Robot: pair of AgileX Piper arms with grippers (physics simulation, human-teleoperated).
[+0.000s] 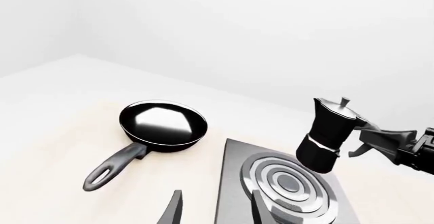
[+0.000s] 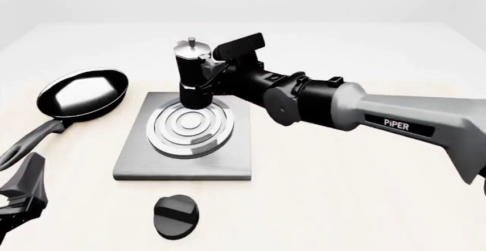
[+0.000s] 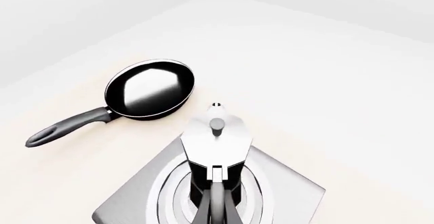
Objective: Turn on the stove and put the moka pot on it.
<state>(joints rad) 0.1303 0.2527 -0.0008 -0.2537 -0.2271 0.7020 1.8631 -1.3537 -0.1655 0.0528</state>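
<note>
The moka pot [image 2: 193, 71], black-bodied with faceted silver top, hangs tilted in the right gripper [image 2: 215, 71], which is closed on its handle, above the ring burner of the grey square stove [image 2: 182, 160], not yet set down, while the black round knob [image 2: 176, 217] at six o'clock looks untouched and I cannot tell whether the left gripper [image 2: 19, 197] is open.

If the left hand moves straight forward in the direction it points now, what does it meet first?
Probably the stove: its slab lies just ahead of the left hand. The frying pan sits off to one side. Depth is uncertain.

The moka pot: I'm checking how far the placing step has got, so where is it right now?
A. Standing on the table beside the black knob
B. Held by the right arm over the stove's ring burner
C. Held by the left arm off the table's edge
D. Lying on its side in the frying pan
B: the right gripper grips the moka pot by its handle, tilted above the stove burner rings.
</note>
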